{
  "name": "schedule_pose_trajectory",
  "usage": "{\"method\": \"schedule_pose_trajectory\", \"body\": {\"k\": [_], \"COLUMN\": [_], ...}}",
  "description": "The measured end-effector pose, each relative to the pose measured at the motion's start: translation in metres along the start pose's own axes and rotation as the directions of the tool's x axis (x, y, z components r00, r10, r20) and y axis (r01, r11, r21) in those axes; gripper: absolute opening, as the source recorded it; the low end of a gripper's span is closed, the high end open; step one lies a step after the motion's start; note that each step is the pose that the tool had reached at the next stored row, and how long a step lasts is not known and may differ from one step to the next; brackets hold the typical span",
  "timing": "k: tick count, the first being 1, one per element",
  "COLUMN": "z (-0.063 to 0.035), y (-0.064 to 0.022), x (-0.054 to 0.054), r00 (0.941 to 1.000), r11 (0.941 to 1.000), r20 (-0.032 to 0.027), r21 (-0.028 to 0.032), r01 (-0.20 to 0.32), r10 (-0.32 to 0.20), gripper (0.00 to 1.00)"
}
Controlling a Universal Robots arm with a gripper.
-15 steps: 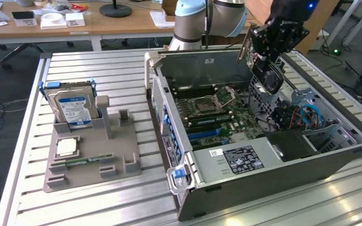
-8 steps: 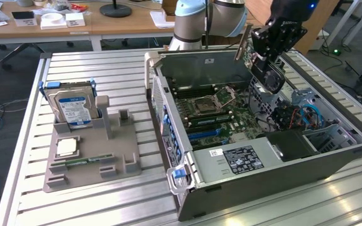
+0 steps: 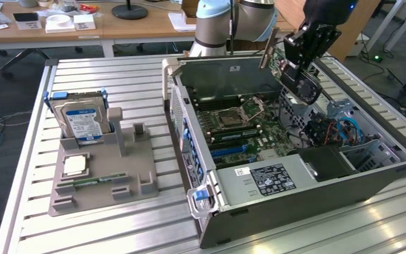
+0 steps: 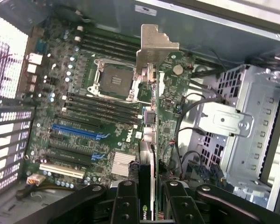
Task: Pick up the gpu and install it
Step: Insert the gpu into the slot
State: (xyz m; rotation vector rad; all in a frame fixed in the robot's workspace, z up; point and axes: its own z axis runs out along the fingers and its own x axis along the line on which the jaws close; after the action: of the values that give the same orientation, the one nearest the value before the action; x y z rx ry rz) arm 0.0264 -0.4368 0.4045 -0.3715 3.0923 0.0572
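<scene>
My gripper (image 3: 298, 64) hangs over the open computer case (image 3: 295, 185), shut on the gpu (image 3: 304, 87). The card is held on edge above the motherboard (image 3: 238, 127), its black round fan facing the exterior view's left and its silver bracket (image 3: 267, 53) toward the case's back wall. In the wrist view the gpu (image 4: 153, 140) runs edge-on away from my gripper (image 4: 151, 203), and its silver bracket (image 4: 155, 44) sits at the far end. It hovers over the motherboard (image 4: 98, 116), beside the blue slot (image 4: 77, 132) and the CPU socket (image 4: 115, 79).
A metal drive cage (image 4: 242, 126) and loose cables (image 4: 186, 135) crowd one side of the card. On the slatted table (image 3: 118, 79), a grey fixture (image 3: 122, 174) holds a silver hard drive (image 3: 83, 123), a processor (image 3: 74, 165) and a green memory stick (image 3: 93, 181).
</scene>
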Motion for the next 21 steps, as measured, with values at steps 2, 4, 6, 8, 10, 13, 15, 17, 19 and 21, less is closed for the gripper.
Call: {"method": "schedule_pose_trajectory", "body": {"k": [2, 4, 6, 8, 10, 13, 15, 17, 19, 21], "z": [0.0001, 0.0003, 0.0004, 0.0006, 0.0008, 0.0011, 0.0013, 0.0015, 0.0017, 0.0020], "y": [0.0000, 0.0000, 0.0000, 0.0001, 0.0000, 0.0000, 0.0000, 0.0000, 0.0000, 0.0000], "x": [0.0000, 0.0000, 0.0000, 0.0000, 0.0000, 0.0000, 0.0000, 0.0000, 0.0000, 0.0000], "r00": [0.9995, 0.9981, 0.9960, 0.9930, 0.9888, 0.9807, 0.9739, 0.9665, 0.9583, 0.9485], "r11": [0.9995, 0.9981, 0.9960, 0.9930, 0.9888, 0.9807, 0.9739, 0.9665, 0.9584, 0.9486], "r20": [-0.0011, -0.0020, -0.0030, -0.0039, -0.0049, -0.0062, -0.0070, -0.0078, -0.0086, -0.0093], "r21": [-0.0009, -0.0017, -0.0024, -0.0031, -0.0041, -0.0058, -0.0069, -0.0081, -0.0092, -0.0104], "r01": [0.031, 0.061, 0.090, 0.118, 0.149, 0.195, 0.227, 0.257, 0.285, 0.316], "r10": [-0.031, -0.061, -0.090, -0.118, -0.149, -0.195, -0.227, -0.257, -0.286, -0.317], "gripper": [0.26, 0.26, 0.26, 0.26, 0.26, 0.26, 0.26, 0.26, 0.26, 0.26]}}
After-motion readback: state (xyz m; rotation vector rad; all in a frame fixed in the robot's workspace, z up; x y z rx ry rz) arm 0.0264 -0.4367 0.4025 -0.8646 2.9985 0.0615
